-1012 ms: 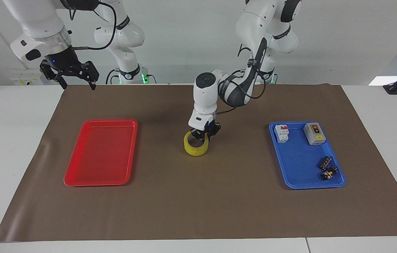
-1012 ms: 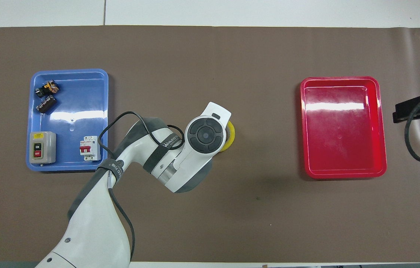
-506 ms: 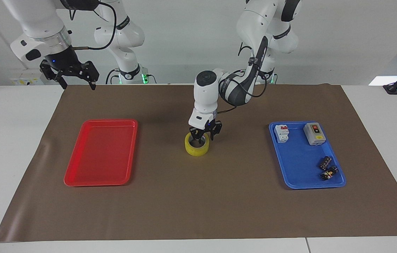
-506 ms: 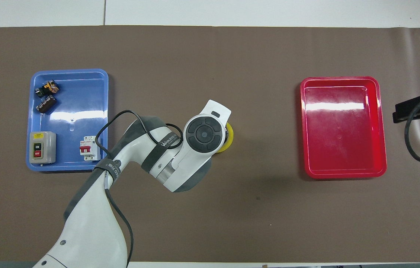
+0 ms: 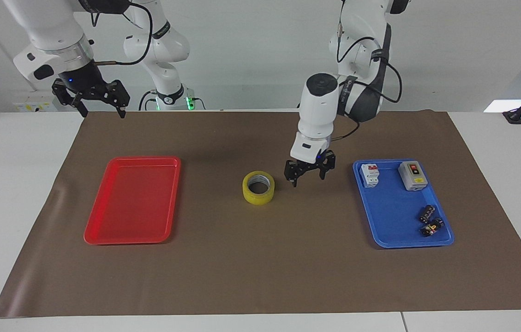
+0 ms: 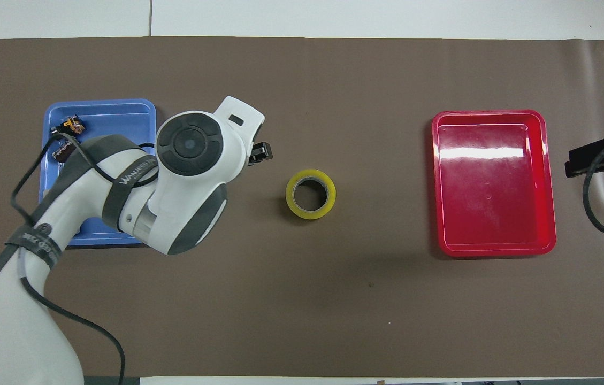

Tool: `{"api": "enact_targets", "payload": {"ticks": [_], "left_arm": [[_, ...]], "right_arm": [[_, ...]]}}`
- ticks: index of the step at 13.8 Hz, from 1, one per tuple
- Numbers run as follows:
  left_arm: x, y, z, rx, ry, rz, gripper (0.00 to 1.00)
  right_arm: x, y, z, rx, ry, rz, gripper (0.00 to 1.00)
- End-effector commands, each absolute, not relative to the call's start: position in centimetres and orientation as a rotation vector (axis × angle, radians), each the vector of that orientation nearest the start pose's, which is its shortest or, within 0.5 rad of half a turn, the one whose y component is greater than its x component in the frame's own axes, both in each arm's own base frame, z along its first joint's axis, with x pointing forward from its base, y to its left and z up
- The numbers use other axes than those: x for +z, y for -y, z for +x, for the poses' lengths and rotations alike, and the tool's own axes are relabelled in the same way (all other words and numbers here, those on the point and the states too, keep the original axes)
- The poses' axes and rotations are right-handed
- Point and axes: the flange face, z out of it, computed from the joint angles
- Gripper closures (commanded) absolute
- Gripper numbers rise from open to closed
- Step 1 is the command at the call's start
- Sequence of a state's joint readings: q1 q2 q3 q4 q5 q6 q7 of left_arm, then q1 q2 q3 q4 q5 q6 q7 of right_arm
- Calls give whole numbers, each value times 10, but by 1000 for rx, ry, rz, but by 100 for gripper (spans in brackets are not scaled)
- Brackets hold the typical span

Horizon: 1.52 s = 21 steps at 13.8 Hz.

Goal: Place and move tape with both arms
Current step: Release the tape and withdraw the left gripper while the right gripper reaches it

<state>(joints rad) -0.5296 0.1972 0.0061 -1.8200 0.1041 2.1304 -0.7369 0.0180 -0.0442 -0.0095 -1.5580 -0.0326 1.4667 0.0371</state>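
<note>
The yellow tape [image 5: 258, 187] lies flat on the brown mat midway between the two trays, and nothing touches it. It shows whole in the overhead view [image 6: 311, 194]. My left gripper [image 5: 308, 178] is open and empty, raised over the mat between the tape and the blue tray [image 5: 394, 216]. In the overhead view its wrist hides it, except for one finger [image 6: 260, 153]. My right gripper [image 5: 102, 108] is open and empty. It waits high over the mat's edge at the right arm's end and shows at the edge of the overhead view [image 6: 596, 158].
A red tray [image 5: 131, 200] lies toward the right arm's end. The blue tray [image 6: 99, 109] toward the left arm's end holds a grey switch box [image 5: 412, 175], a white breaker [image 5: 370, 175] and two small black parts [image 5: 430, 220].
My left gripper has let go of the tape, risen and swung away toward the blue tray. The tape stays on the mat. The right arm has not moved.
</note>
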Motion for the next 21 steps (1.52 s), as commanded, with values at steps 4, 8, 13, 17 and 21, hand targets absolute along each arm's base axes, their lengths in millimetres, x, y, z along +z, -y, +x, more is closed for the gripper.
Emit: {"api": "enact_targets", "payload": {"ticks": [4,8,13,17,21], "left_arm": [[498,180,568,-183,213,-3158,0],[540,105,582,-164,190,-3140,0],[589,55,585,-71,115,-3127,0],[611,11,580,-3,146,-3164,0],[623,-4,569,32,72,-3164,0]], "right_arm": [[628,-31,532,61,65,-3122,0],[571,-115,555,6,228,-3073,0],[490,-252,565,-37,241,-3063,0],[397,-293,561,-81,318,-3046,0],[338,-333,554,-71,417,-3034,0]]}}
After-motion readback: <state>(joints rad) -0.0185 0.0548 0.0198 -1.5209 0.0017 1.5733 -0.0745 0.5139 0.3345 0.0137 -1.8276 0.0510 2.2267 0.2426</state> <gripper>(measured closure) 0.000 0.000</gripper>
